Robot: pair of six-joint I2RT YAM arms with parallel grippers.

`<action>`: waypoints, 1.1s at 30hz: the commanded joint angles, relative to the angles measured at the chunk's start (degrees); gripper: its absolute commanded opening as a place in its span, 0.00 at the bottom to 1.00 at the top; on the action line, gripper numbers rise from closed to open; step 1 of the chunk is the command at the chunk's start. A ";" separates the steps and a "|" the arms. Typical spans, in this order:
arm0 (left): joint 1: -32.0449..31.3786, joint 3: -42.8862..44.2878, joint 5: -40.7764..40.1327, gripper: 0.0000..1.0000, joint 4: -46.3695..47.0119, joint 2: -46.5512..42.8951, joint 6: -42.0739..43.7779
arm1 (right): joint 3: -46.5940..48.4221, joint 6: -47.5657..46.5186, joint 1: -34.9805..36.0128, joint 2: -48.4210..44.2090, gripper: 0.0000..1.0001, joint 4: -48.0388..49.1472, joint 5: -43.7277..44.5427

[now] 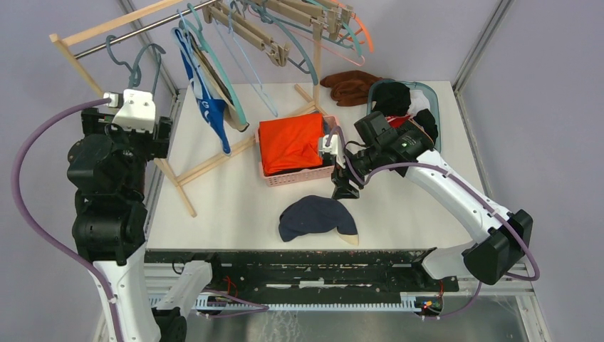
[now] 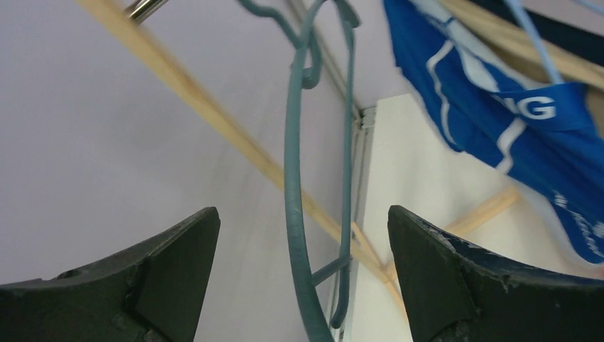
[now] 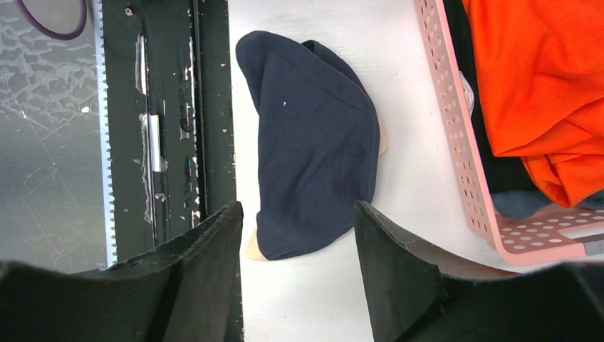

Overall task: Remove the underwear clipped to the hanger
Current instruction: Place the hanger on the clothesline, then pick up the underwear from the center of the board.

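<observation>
Left wrist view, left claw (image 2: 303, 221): spread wide, pinching nothing.
Between its fingers: teal hanger (image 2: 293, 178), a thin wire loop running up the gap; it seems to touch neither finger.
Beyond it, up and to its right: royal blue underwear (image 2: 513, 121) with white lettering, hanging beside the wooden rack (image 2: 214, 121); its clip is out of sight.
Right claw (image 3: 295, 214): spread, holding nothing, poised above the bench (image 3: 409, 85).
Straight below it: navy underwear (image 3: 313, 142), lying flat on the bench by the near edge.
Under the navy pair: tan underwear (image 3: 255, 251), only a corner showing.
Off to one side: pink basket (image 3: 463, 142), with the orange garment (image 3: 541, 92) inside.
</observation>
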 commanded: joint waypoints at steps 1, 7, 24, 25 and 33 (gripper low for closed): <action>0.19 3.85 15.06 0.94 -3.38 2.14 -1.88 | 0.29 0.90 0.18 0.39 0.67 1.74 0.27; 0.19 5.55 32.00 0.93 -9.56 5.86 -2.02 | 0.21 0.68 0.21 1.32 0.67 1.57 1.38; 0.10 -23.57 52.51 0.91 -11.40 -0.18 9.13 | -17.09 2.58 2.86 3.89 0.76 13.06 12.84; 0.10 -24.36 52.33 0.91 -11.02 -0.82 8.74 | -17.96 2.30 4.11 5.17 0.78 13.40 13.97; 0.10 -24.83 52.61 0.91 -10.90 -3.67 6.87 | -18.96 1.37 11.28 13.53 0.81 15.45 20.27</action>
